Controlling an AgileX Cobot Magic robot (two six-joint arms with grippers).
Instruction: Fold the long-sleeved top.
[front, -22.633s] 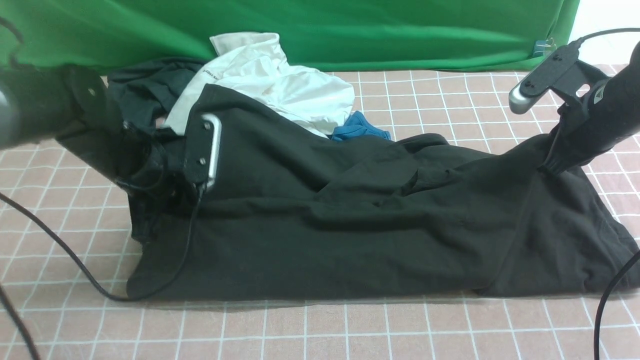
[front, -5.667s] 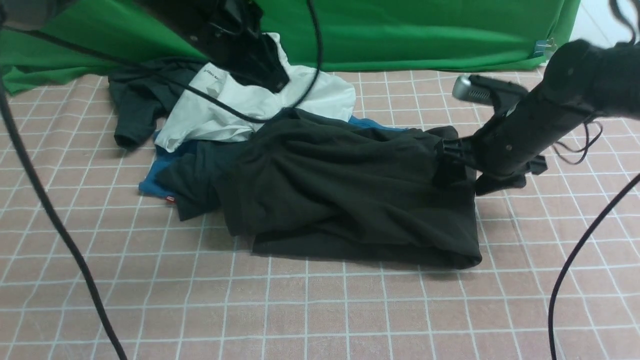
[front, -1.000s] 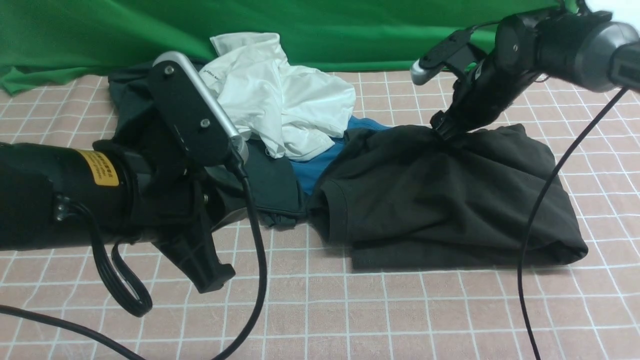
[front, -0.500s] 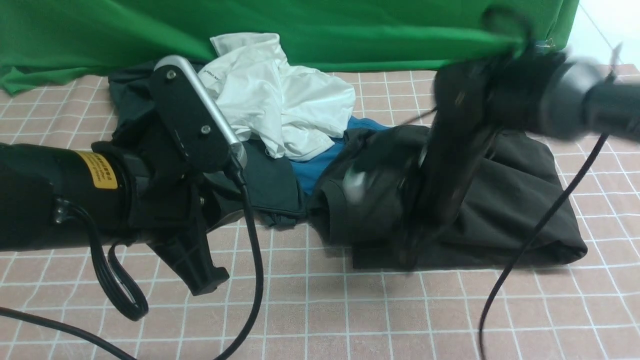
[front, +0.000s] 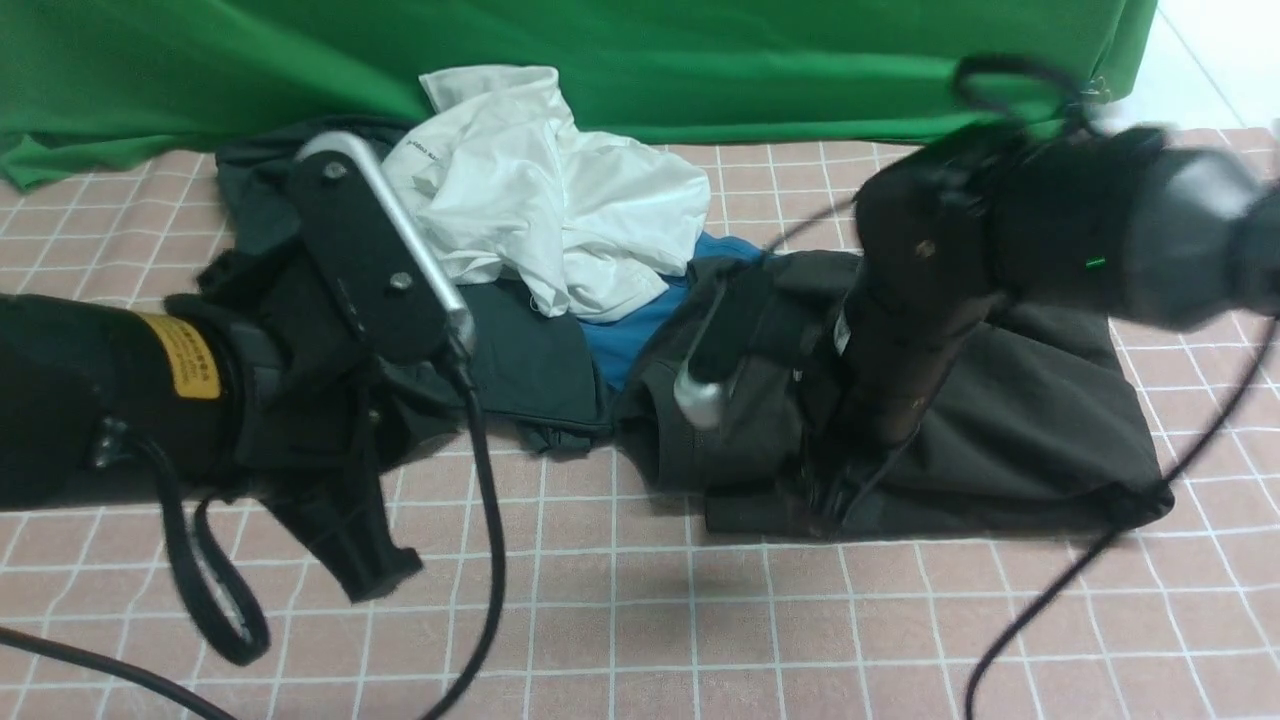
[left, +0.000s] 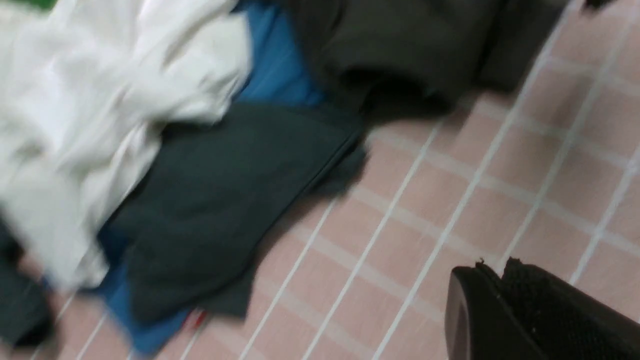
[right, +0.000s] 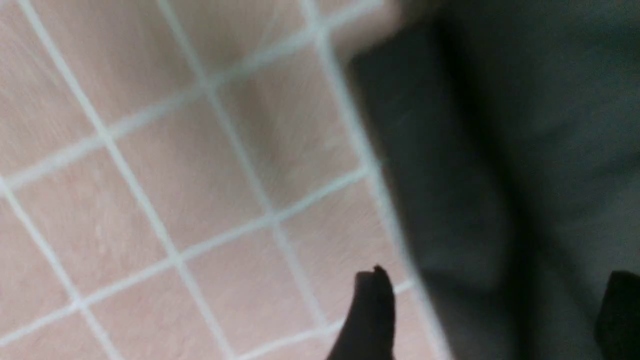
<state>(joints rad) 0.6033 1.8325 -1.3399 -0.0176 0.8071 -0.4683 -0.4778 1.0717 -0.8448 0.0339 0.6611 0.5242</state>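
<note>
Worktop (front: 640, 640), pink checked cloth, carries a clothes pile at the back and the long-sleeved top (front: 1040, 420) in front of it on the robot's right. Top is already a compact, multi-layer bundle, ribbed cuff or hem edge facing left, lying flat and touching the blue garment (front: 625, 335) behind it. Dark tee (front: 530, 365) and white shirt (front: 560, 190) sit to its left, not part of this

Looks like a late fold step: right arm is down at the bundle's near edge, right tool (right: 492, 310) spread wide with one finger on bare cloth just off the hem and the other over the black fabric, so it straddles the edge but has nothing pinched yet

Left tool (left: 505, 310) is closed and empty, hovering over bare worktop near the tee, well clear of the top

Next move, as I read it: drive the right tool under the edge, clamp all layers, then lift and carry them over for the fold. Risk is catching only the top layer and unrolling the bundle
</note>
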